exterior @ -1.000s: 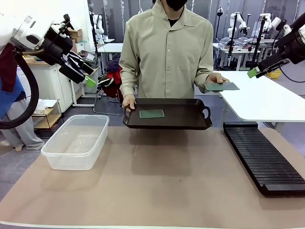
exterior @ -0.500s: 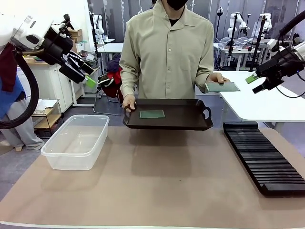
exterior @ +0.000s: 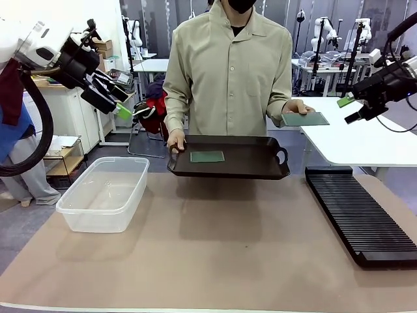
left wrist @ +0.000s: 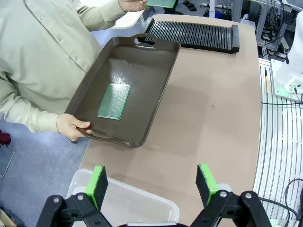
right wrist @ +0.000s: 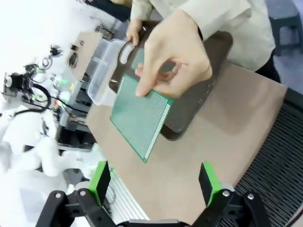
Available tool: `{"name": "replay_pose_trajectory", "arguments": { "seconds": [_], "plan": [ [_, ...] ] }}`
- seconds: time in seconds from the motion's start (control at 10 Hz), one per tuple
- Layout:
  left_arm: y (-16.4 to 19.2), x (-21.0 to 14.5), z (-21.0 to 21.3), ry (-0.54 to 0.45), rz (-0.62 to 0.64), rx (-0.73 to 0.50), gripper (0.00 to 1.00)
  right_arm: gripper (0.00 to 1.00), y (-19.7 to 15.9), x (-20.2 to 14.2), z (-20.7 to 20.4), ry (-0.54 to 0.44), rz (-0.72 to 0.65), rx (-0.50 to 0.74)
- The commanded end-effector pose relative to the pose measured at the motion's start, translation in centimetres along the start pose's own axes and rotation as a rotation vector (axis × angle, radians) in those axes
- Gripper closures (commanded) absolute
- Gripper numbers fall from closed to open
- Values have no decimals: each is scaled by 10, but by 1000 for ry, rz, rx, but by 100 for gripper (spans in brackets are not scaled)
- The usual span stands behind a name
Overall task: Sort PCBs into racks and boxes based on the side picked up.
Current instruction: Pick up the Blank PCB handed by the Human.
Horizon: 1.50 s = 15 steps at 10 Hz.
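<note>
- Front view: nothing looks sorted yet. The box (exterior: 98, 218) by the tabletop's (exterior: 215, 261) left edge holds nothing, and the rack (exterior: 361, 215) along the right edge shows only bare slots.
- The first PCB (exterior: 207, 156) lies flat in the tray (exterior: 260, 171), which a person grips by a handle with one hand (exterior: 176, 139) over the far edge. The second PCB (exterior: 305, 119) rests on the other hand (exterior: 296, 106), out past the far right corner.
- The right gripper (exterior: 350, 109) hangs near that board with its fingers apart, not touching it. The left gripper (exterior: 116, 98) sits high off the far left corner, fingers apart and holding nothing.
- I'd say both boards are left to do, and the offered one comes first.
- The tabletop is plain brown. A white table stands behind on the right, with more benches and stands farther back.
- Left wrist view: the left gripper (left wrist: 151, 182) has its green fingers (left wrist: 98, 182) spread wide above the box (left wrist: 128, 205). The first PCB (left wrist: 114, 101) lies in the tray's (left wrist: 156, 94) middle, and the rack (left wrist: 194, 35) is beyond.
- Right wrist view: the right gripper (right wrist: 154, 182) gapes, and the other hand (right wrist: 173, 52) tilts the second PCB (right wrist: 141, 116) towards it, well short of the fingers (right wrist: 207, 182). The rack (right wrist: 284, 137) runs down the side.
</note>
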<state>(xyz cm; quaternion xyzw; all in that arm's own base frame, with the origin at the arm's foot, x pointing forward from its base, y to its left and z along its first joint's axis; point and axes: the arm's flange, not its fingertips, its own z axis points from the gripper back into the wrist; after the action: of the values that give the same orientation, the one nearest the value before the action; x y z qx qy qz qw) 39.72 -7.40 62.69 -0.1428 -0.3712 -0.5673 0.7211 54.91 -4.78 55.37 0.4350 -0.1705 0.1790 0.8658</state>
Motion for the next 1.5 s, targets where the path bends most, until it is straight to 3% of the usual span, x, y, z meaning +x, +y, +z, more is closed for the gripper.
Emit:
{"name": "replay_pose_trajectory", "arguments": {
  "seconds": [0.0, 0.2, 0.9, 1.0, 1.4],
  "plan": [
    [0, -2, -1, -16, -7, -11, 0, 0, -16, 18, -12, -32, -130, 108],
    [0, -2, -1, -16, -7, -11, 0, 0, -26, 24, -21, 27, -202, 176],
    [0, -2, -1, -16, -7, -11, 0, 0, -65, 31, -62, -32, -218, 376],
    [0, -2, -1, -16, -7, -11, 0, 0, -53, 22, -65, 10, -241, 299],
    [0, -2, -1, -16, -7, -11, 0, 0, -63, 26, -70, -8, -265, 359]
  ]
}}
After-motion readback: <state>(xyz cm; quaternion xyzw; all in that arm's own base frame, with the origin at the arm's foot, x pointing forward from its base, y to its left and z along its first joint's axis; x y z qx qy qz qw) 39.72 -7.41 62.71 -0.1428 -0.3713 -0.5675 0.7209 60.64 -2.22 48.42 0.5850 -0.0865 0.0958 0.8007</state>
